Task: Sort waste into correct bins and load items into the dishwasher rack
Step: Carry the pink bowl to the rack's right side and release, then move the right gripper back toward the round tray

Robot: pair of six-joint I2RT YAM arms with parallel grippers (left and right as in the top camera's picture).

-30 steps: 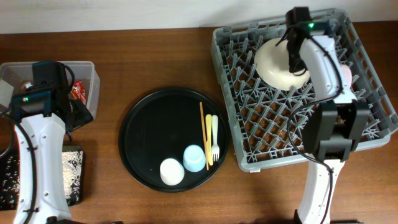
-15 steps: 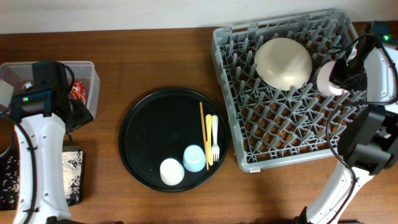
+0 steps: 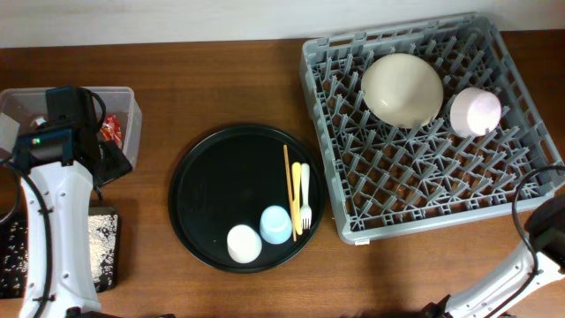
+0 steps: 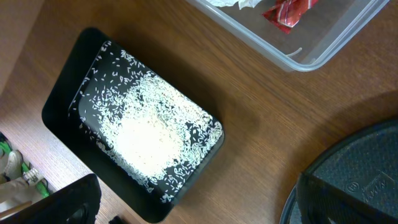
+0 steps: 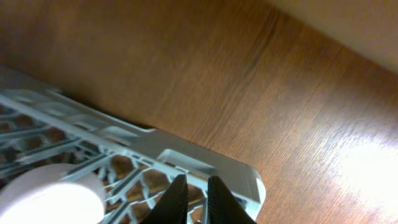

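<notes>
The grey dishwasher rack (image 3: 415, 185) holds the overturned large cream bowl (image 3: 402, 88) and the small pink bowl (image 3: 475, 111). A white cup (image 3: 244, 244), a light-blue cup (image 3: 276, 224), orange sticks (image 3: 287, 187) and yellow and cream forks (image 3: 301, 201) lie on the round black tray (image 3: 221, 190). The clear tub (image 4: 311, 43) contains a red wrapper (image 4: 287, 10) and white paper (image 4: 227, 2). Rice covers the shallow black tray (image 4: 68, 93). My left gripper (image 4: 199, 211) hangs open and empty over the wood between the black tray and the round tray. My right gripper (image 5: 196, 186) is shut and empty off the rack, past its lower right corner (image 5: 236, 174).
The left arm (image 3: 53, 185) stretches over the shallow black tray (image 3: 104, 252) at the left edge. Only a piece of the right arm (image 3: 547, 238) shows at the lower right, off the rack. Bare wood lies between the tub, the round tray and the rack.
The right arm has swung from above the cream bowl to the right, off the rack, and its gripper has closed. The pink bowl now shows in the rack. The left arm has not moved.
</notes>
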